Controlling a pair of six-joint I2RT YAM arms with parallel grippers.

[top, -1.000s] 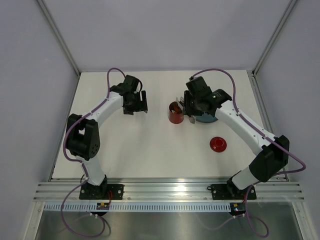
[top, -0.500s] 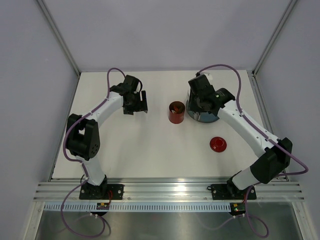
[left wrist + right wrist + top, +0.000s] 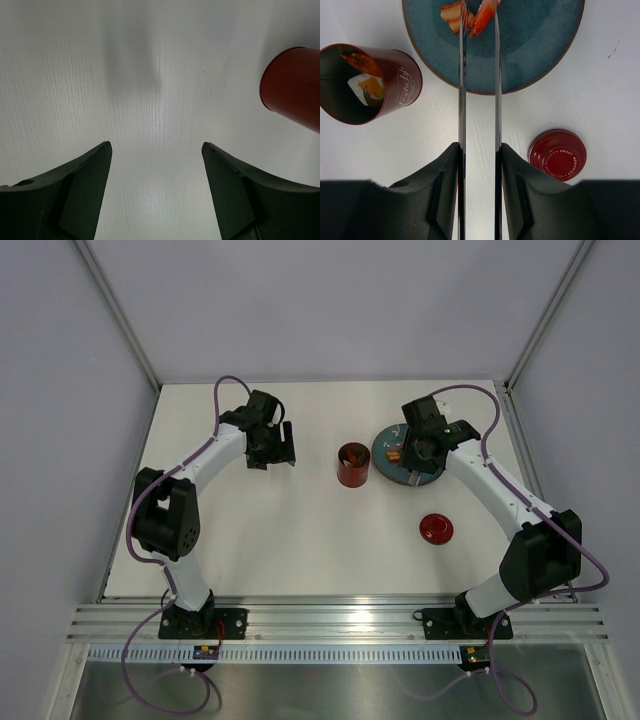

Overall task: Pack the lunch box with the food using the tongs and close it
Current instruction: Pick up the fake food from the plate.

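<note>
On the blue-grey plate, at the far end of the tongs: one orange-red food piece, shrimp-like, curved, glossy. It shows between the two tong tips. A second piece, paler and streaked, sits just beside it, touching or under the left tong arm.

Right gripper holds the tongs, a finger pressing each slim silver arm from outside. The arms run almost parallel, with a gap between them. Cannot tell whether the tips are pinching the piece or only flanking it.

Key relation: the food lies dead ahead of the right gripper, on the tongs' long axis, at the plate's far side in the wrist view. The lunch box stands off to the robot's left of that axis, just beside the plate rim and not touching it. Judged next move: lower the tongs to the food and squeeze them shut on it.

The lunch box is a red cylinder with a metallic inside, open and upright, with white, orange and reddish morsels already in it. The red lid lies flat on the table, nearer the arm bases and apart from the plate.

Left gripper hangs released, jaws wide, over bare table. It is well apart from the food, with the lunch box to its right. The right arm is clearly the nearer one.
</note>
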